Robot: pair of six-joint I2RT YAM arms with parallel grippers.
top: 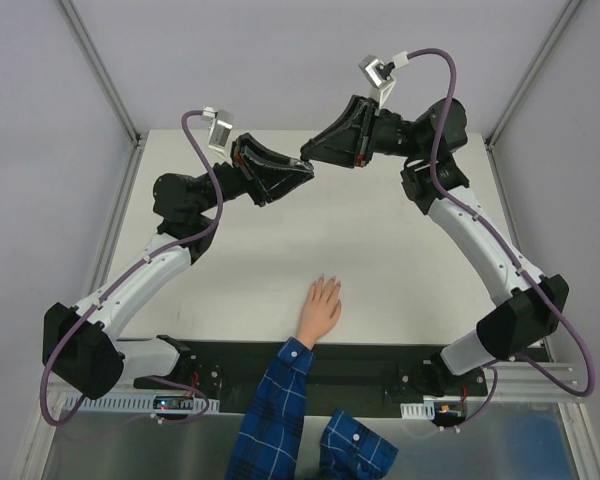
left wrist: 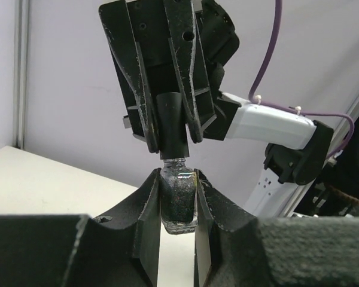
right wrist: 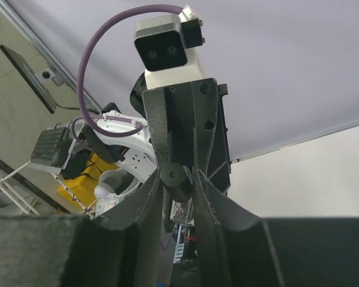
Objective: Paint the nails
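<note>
A small dark glittery bottle [left wrist: 178, 200] is clamped between the pads of my left gripper [left wrist: 178, 206], which is shut on it. Its black cap [left wrist: 172, 128] points at my right gripper [left wrist: 172, 143], whose fingers close on the cap's two sides. In the right wrist view the cap [right wrist: 180, 179] sits pinched between my own fingers, with the glass body [right wrist: 182, 210] behind it. Both grippers meet in mid-air over the far part of the table [top: 307, 163]. A light-skinned hand [top: 320, 308] in a blue plaid sleeve lies flat near the front edge, its nails [top: 326, 283] pointing away and too small to make out.
The white table [top: 400, 250] is ringed by a metal frame and grey walls. The sleeve [top: 275, 410] crosses the black base rail between the arm bases. Purple cables loop off both wrists.
</note>
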